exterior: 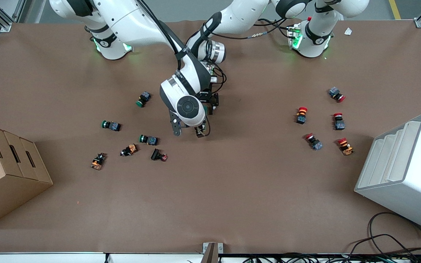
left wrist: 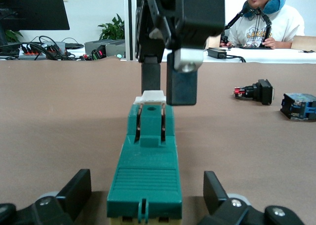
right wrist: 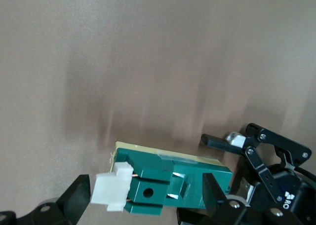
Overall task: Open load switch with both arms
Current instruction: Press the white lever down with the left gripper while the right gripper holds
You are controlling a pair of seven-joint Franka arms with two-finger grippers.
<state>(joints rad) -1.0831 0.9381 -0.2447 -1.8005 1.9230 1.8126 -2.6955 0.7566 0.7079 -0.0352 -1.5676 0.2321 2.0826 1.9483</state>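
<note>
The load switch (left wrist: 148, 170) is a dark-green block lying flat on the brown table, with its white toggle (left wrist: 149, 97) at the end away from my left gripper (left wrist: 147, 195). The left gripper is open, one finger on each side of the block, with gaps. My right gripper (right wrist: 145, 198) is open and hangs low over the toggle end; the toggle (right wrist: 111, 190) and part of the green body (right wrist: 182, 185) lie between its fingers. In the front view both grippers meet mid-table, the left gripper (exterior: 210, 106) beside the right gripper (exterior: 188, 130), and the right hand hides the switch.
Green-capped push-buttons (exterior: 144, 98) and orange ones (exterior: 129, 149) lie toward the right arm's end, beside a cardboard box (exterior: 6, 171). Red-capped buttons (exterior: 301, 115) and a white bin (exterior: 404, 171) are toward the left arm's end. Cables (exterior: 397, 244) lie at the near edge.
</note>
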